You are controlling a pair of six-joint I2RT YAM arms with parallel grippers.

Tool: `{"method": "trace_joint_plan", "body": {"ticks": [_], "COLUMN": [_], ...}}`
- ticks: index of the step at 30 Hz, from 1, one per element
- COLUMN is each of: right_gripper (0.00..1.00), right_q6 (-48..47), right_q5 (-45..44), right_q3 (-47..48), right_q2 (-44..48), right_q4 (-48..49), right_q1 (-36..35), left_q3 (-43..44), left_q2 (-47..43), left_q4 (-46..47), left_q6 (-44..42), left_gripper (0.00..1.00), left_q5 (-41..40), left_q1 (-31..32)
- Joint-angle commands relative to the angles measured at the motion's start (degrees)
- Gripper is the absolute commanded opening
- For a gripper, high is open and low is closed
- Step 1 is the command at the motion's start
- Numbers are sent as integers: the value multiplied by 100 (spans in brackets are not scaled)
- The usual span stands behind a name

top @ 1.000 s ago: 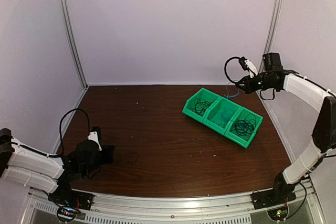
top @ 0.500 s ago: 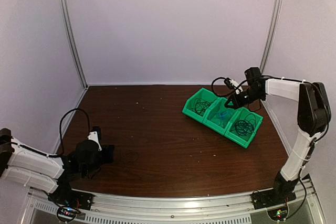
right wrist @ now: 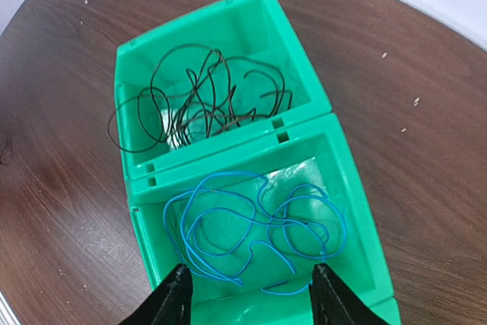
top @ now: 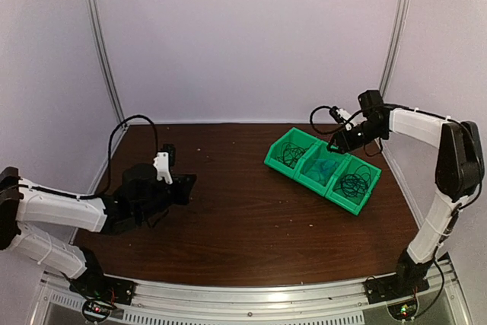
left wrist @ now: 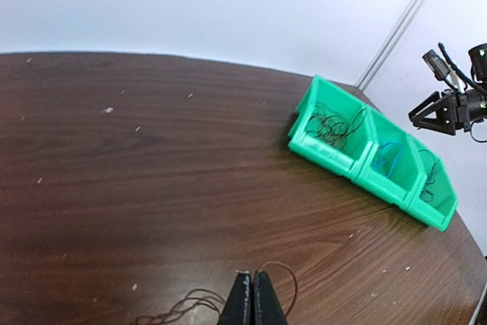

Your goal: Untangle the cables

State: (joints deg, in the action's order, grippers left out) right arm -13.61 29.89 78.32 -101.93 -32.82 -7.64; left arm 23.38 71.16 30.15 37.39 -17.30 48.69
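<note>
The right gripper (top: 335, 144) is now held low over the middle bin (right wrist: 365, 211). A second ago it was raised near the back wall with a blue strand hanging from it. Its jaws, clenched until half a second ago, are now released and stand wide apart, with nothing between them. The blue cable (right wrist: 259, 226) is laid in loose loops on the floor of that bin, just beyond the spread fingers (right wrist: 173, 298).

The left gripper (left wrist: 252, 302) has been lifted from the near left edge of the table (top: 251, 218) and carried forward toward its left middle. Its fingers are pressed tightly together. A thin dark cable (left wrist: 186, 308) hangs from the fingertips, with strands to one side and a small loop to the other. It is pinched between the fingers.

The three green bins are joined in a row at the far right of the table, unmoved since the earlier frames. A black tangle (right wrist: 198, 100) is kept in the bin left of the blue one, with one loop hung over its wall. A black coil (top: 354, 183) is kept in the third.
</note>
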Motion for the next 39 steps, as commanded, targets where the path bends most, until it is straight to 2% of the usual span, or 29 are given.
{"method": "trace_joint_plan", "body": {"ticks": [1, 6, 13, 16, 20, 30, 35, 39], "right_gripper": [56, 58, 59, 60, 61, 61, 61, 61], "right_q6": [-57, -122, -231, -270, -130, -236, -229, -245], "right_q5": [-454, -251, 565, 806, 936, 856, 841, 904], "right_q3": [-2, -526, -2317, -2803, -2994, -3054, -3120, -3138], "right_q2": [883, 1664, 3067, 3427, 3534, 3274, 3425, 3499], "right_q4": [-18, 189, 1276, 1606, 1856, 1894, 1955, 1946], "right_q1": [-10, 198, 585, 692, 989, 1097, 1171, 1261], "left_q3": [976, 2176, 4057, 4826, 5657, 8284, 9435, 9701], "left_q2": [606, 1386, 2489, 2912, 3525, 5440, 6354, 6820], "left_q4": [181, 83, -193, -258, -291, -790, -918, -678], "left_q6": [-632, -943, -1251, -1304, -1296, -1304, -952, -394], "left_gripper": [0, 0, 0, 0, 0, 0, 0, 0], "left_q5": [750, 1195, 1699, 1952, 2196, 2546, 2642, 2775], "left_q1": [-29, -28, -26, -31, -33, -138, -336, -512]}}
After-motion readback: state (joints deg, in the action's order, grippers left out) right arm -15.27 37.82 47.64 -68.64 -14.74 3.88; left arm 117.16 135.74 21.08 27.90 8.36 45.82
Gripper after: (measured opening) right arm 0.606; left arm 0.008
